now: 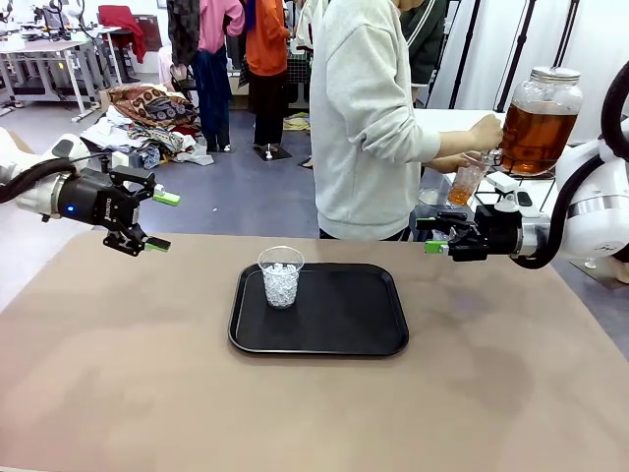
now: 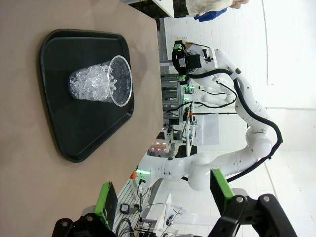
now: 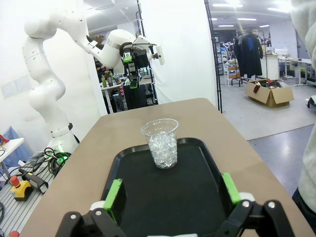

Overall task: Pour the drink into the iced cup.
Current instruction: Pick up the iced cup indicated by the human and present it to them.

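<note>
- The iced cup (image 1: 281,276) stands upright on the left half of a black tray (image 1: 334,339), near the middle of the worktop (image 1: 118,374). It is clear plastic, filled with ice most of the way up and holding no amber liquid. Its central spot looks chosen so either arm can reach it, and the tray would catch spills.
- The drink (image 1: 534,138) is well away from the cup, inside a lidded glass jar (image 1: 543,93) at the far right, beyond the worktop's edge.
- A person (image 1: 369,118) stands at the far side with a hand (image 1: 486,131) at the jar, holding a small clear cup (image 1: 467,183) low at its front. That cup has some amber liquid in it, so it is probably being filled to carry the drink over.
- The left claw (image 1: 162,221) hangs above the worktop's far left edge, its fingers spread wide with nothing between them.
- The right claw (image 1: 433,236) hovers near the far right edge, just beside the tray's far right corner. It too is fully spread and empty.
- Both claws point inward at the cup but sit clear of it, which reads as waiting. The right one seems better placed to take a handover.
- No pouring into the iced cup has begun.
</note>
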